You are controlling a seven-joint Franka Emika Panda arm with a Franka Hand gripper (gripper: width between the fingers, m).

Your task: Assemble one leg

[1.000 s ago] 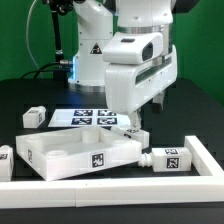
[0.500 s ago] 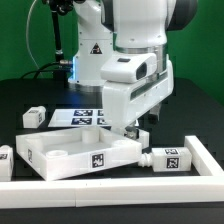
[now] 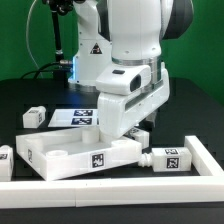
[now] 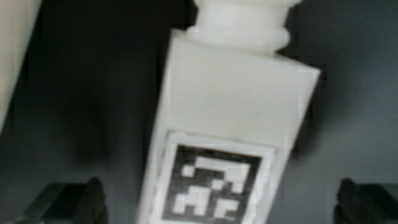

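Leg (image 3: 166,158) lies flat on the table (image 3: 190,130), just beside the tabletop (image 3: 60,152) at its corner on the exterior view's right; the narrowed peg end points left along the tabletop's back edge; whether peg and tabletop touch cannot be told. Gripper (image 3: 142,130) hangs over that same corner of the tabletop, lowered astride the leg; its jaws stand wide apart and hold nothing. The wrist view shows the leg centred between the two fingertips (image 4: 71,200), its long axis nearly square to the line joining them; judged, the jaws would close across the leg's narrow width, so a plain descent should serve with little or no turn of the wrist. A second small tagged block (image 3: 35,117) lies well apart from the gripper, beyond the tabletop on the exterior view's left; not concerned.
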